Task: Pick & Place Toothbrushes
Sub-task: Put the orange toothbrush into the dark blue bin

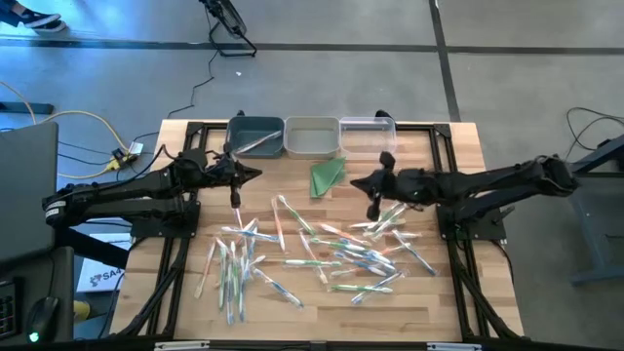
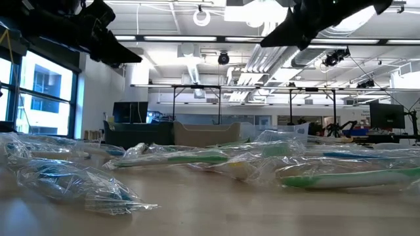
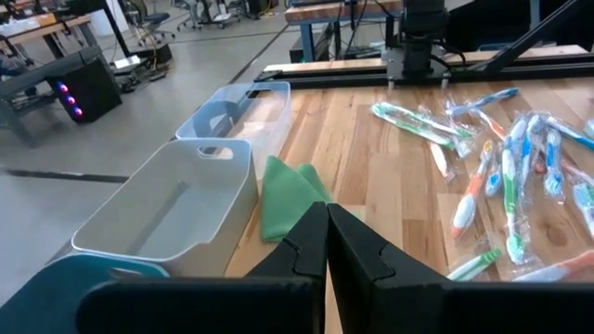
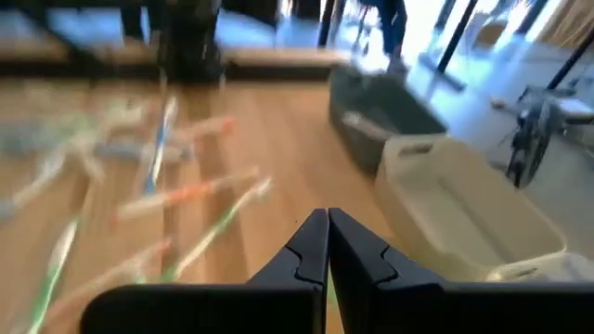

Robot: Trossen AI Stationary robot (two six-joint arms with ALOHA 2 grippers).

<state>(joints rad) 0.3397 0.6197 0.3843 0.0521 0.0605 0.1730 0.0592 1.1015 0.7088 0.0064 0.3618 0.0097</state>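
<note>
High view, left to right. A white sheet [image 1: 100, 276] on the floor below the table's left edge carries dark print, partly hidden, with the letters "SA" readable; no other writing is legible in any view.

Left arm reaches in from the left edge, stretched level over the table [image 1: 439, 156] toward its centre. Left gripper [image 1: 255, 175] hangs above bare wood just in front of the dark teal bin [image 1: 255, 136], fingers pressed together, nothing between them. Left wrist view confirms: the two dark fingers [image 3: 306, 250] meet in a closed wedge, pointing past the folded green cloth [image 3: 288, 195].

Three bins stand in a row at the far edge: dark teal, which holds one toothbrush, then a grey-white bin [image 1: 312, 136], then a clear bin [image 1: 368, 135]. The green cloth lies just in front of the grey-white bin, between the two grippers.

Toothbrushes [image 1: 322, 249], each in a clear wrapper, lie scattered across the middle and near part of the table, with green, blue and orange accents. Low view shows the wrappers lying flat on the wood.

Right arm reaches in from the right edge, likewise stretched level. Right gripper [image 1: 357, 183] hovers above the table just right of the cloth, over the far edge of the pile, fingers shut and empty; right wrist view shows the fingertips [image 4: 311, 243] touching.
</note>
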